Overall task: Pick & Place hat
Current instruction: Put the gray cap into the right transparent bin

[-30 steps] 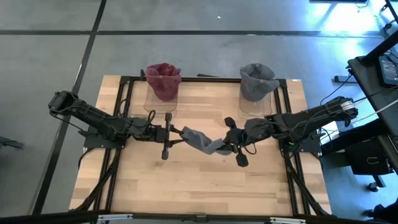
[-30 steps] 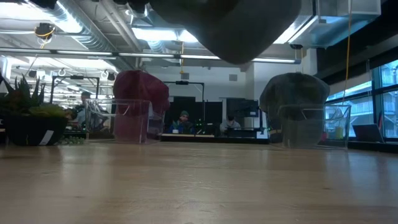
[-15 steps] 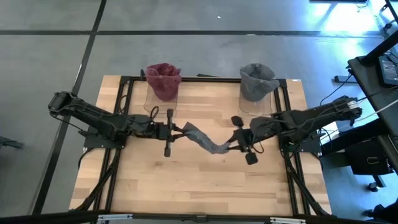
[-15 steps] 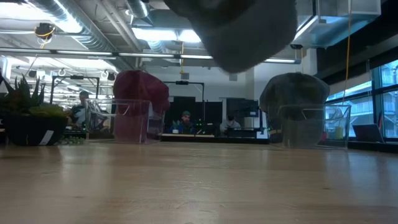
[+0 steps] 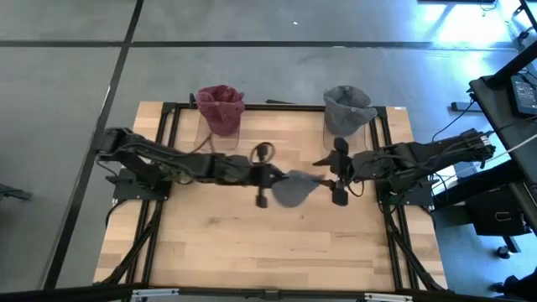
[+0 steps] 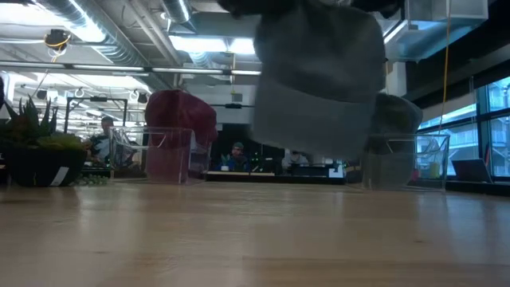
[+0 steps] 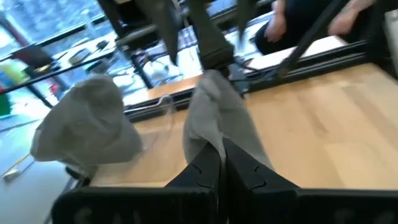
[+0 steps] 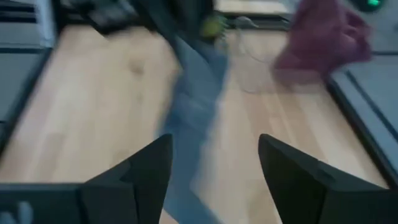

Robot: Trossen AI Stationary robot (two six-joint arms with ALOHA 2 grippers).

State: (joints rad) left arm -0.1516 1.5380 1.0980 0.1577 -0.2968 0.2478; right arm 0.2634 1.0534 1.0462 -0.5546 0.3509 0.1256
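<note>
Grey hat (image 5: pixel 291 188) hangs above table (image 5: pixel 252 252) centre, clear of the wood.
Left gripper (image 5: pixel 270 177) pinches its 9 o'clock edge; right gripper (image 5: pixel 337 174), at 3 o'clock, fingers spread, holds nothing.

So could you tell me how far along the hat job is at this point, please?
Done: a red hat and a grey hat already sit on clear stands at the back of the table. In hand: the left gripper is pinching a third grey hat clear of the table; the right gripper is open beside it. Left: setting this hat down.
</note>
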